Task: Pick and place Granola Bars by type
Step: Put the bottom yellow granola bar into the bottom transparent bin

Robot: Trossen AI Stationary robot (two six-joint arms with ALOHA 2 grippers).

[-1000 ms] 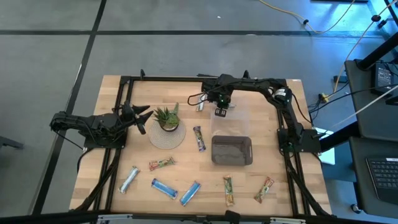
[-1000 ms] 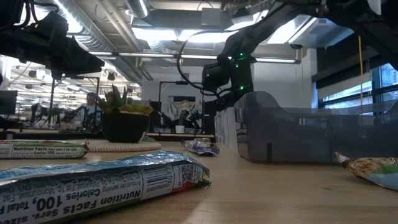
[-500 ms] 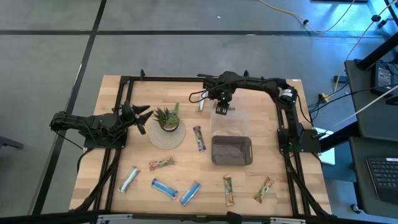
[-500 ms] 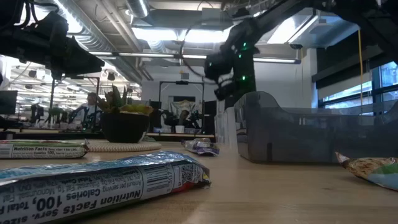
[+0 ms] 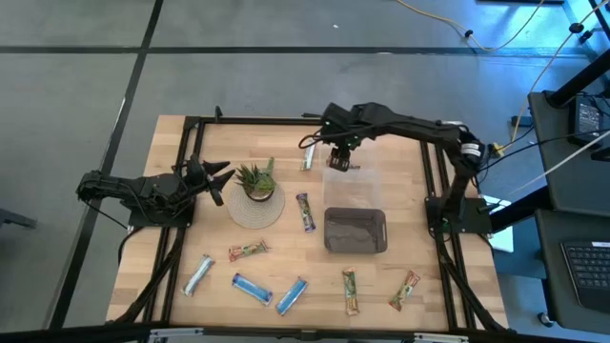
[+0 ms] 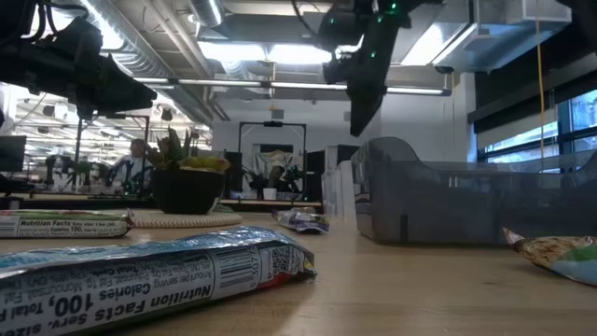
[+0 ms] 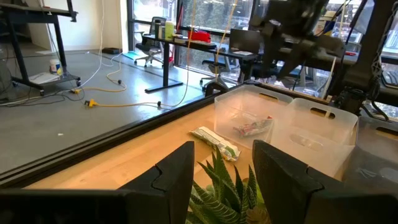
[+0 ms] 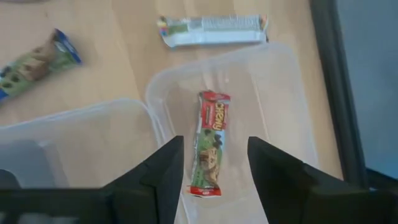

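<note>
My right gripper (image 5: 340,162) hangs open, high above a clear bin (image 8: 292,87) at the table's far side, and touches nothing. A green-tan and red granola bar (image 8: 211,149) lies flat on that bin's floor, straight below the fingers. A silvery-white bar (image 8: 214,30) lies on the table just outside the bin, and a purple bar (image 5: 305,211) sits nearer the middle. Several more bars lie along the near edge: green-tan (image 5: 350,291), blue (image 5: 252,287), silvery-white (image 5: 198,274). My left gripper (image 5: 215,179) waits open beside the potted plant (image 5: 255,181).
A second clear bin (image 8: 81,137) adjoins the first, and a grey bin (image 5: 355,231) stands nearer the table's middle. The plant sits on a round mat (image 5: 255,210). A black frame (image 5: 248,121) runs round the table's edges. Bare wood lies between the bins and the near row of bars.
My right gripper has risen from down inside the clear bin to well above it, while its arm has swung out toward the table's right edge. The left arm and the bars on the table have kept still.
</note>
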